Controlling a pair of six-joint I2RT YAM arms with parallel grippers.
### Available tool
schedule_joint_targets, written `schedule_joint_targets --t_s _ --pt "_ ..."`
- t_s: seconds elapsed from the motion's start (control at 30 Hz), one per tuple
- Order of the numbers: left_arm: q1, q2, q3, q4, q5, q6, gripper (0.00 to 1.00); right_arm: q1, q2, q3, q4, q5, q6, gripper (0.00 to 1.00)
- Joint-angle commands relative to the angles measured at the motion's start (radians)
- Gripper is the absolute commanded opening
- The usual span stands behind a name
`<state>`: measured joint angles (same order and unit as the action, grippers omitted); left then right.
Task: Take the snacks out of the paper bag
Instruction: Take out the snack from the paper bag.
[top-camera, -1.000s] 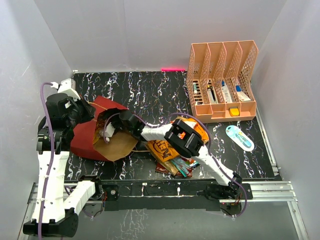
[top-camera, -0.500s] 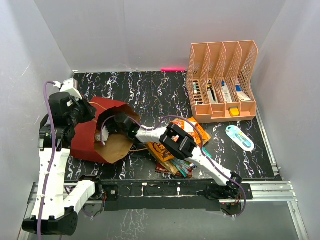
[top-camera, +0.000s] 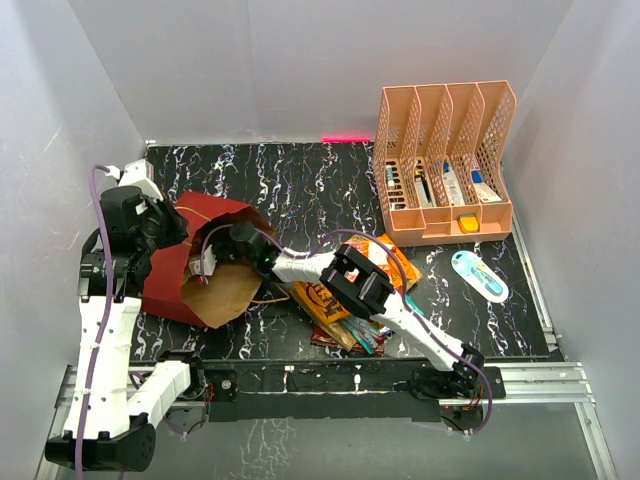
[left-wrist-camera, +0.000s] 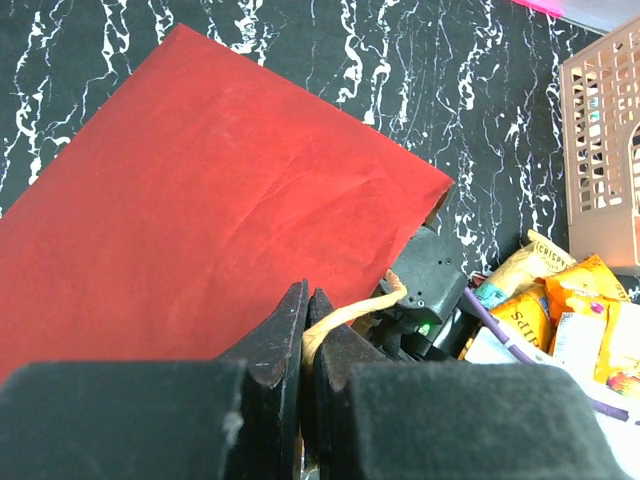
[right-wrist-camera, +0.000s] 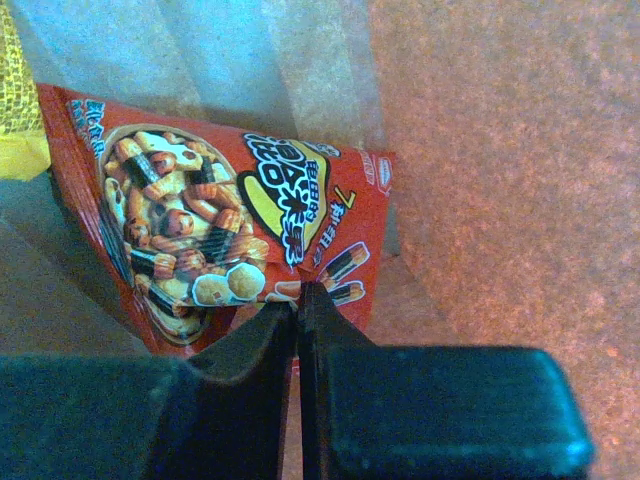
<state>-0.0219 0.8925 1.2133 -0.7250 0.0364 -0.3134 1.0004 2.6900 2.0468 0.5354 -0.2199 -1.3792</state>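
You're looking at a bag (left-wrist-camera: 200, 210) of matte red paper, faintly creased, with rough brown kraft inside. The packet (right-wrist-camera: 215, 225) is glossy printed film. The tabletop (left-wrist-camera: 400, 60) looks smooth, marbled black; the organiser (top-camera: 498, 140) is peach plastic mesh.

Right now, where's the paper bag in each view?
Top external: paper bag left of centre, on its side, mouth facing right.
Left wrist: red outside fills left and centre.
Right wrist: kraft inside fills the right, beside red snack packet.
Shared landmark: right arm's wrist at the bag's mouth.
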Motion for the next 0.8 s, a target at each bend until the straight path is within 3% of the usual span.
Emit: schedule_joint_targets --t_s 0.0,0.27,0.43,0.77 --pt "-0.003 -0.024 -0.014 -0.007 -0.044 0.005 0.00 0.003 -0.100 -0.040 0.126 0.017 0.081 0.08" --pt "-0.003 -0.026 -0.032 0.012 -0.093 -0.043 0.00 0.025 -0.314 -0.336 0.202 0.079 0.228 0.08" --pt "-0.002 -0.015 -0.040 0.035 -0.041 -0.094 0.00 0.054 -0.450 -0.501 0.230 0.145 0.343 0.08" --pt "-0.002 0.028 -0.015 0.034 -0.018 -0.139 0.00 0.107 -0.748 -0.786 0.122 0.140 0.646 0.08"
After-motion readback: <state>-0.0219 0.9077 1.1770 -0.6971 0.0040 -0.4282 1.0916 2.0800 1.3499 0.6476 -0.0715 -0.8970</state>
